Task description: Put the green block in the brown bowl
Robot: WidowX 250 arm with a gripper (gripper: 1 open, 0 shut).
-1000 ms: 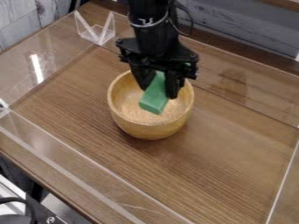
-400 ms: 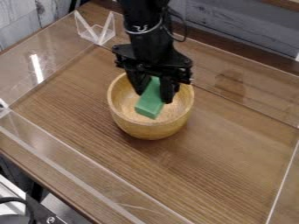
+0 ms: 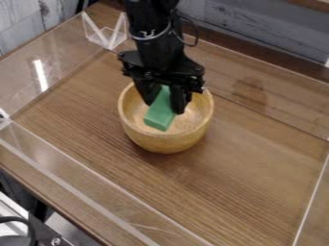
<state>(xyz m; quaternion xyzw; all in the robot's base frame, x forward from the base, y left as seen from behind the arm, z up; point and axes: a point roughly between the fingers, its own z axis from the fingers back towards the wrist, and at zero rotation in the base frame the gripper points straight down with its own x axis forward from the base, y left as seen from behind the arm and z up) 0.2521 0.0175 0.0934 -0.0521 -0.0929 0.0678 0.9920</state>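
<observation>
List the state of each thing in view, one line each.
gripper: shut on the green block, pointing down over the bowl.
green block: held tilted, its lower end inside the bowl; whether it touches the bottom I cannot tell.
brown bowl: upright on the table, holding nothing but the block's lower end.

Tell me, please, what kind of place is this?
Probably a robot test bench: a wooden table fenced by clear plastic walls, with a gripper holding a green block over a brown bowl.

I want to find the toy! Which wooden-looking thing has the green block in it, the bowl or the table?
The brown bowl. The green block hangs tilted inside its round walls, held by the gripper; the flat table only carries the bowl.
</observation>
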